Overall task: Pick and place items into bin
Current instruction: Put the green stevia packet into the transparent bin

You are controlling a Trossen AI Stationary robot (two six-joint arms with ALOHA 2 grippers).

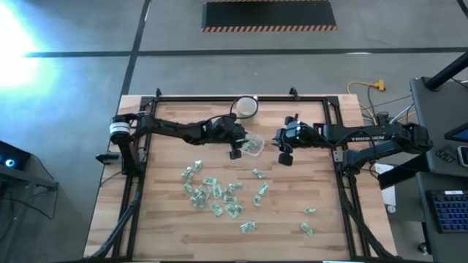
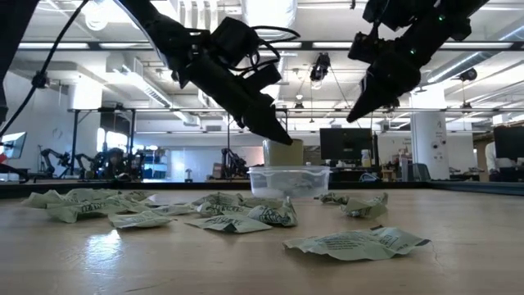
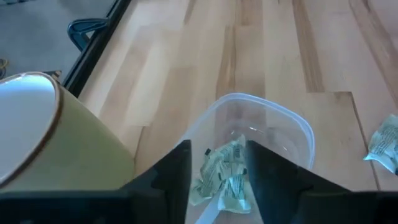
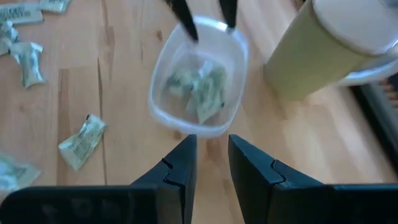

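Note:
The clear bin [image 1: 254, 147] stands on the wooden table with a few pale-green packets [image 4: 199, 87] lying in it. Several more packets [image 1: 216, 193] are scattered on the table nearer the near edge. My left gripper [image 3: 217, 149] is open and hovers just above the bin's left rim [image 2: 278, 135], holding nothing. My right gripper [image 4: 211, 142] is open and empty. It hangs in the air [image 2: 354, 115] to the right of the bin [image 1: 285, 157], pointing down toward it.
A pale cream cup [image 1: 246, 107] stands just beyond the bin, near the table's far edge, close to my left gripper. A black frame [image 1: 219, 98] runs round the table. Loose packets [image 1: 307, 219] lie mostly across the middle of the near half, with bare wood along the table's left side.

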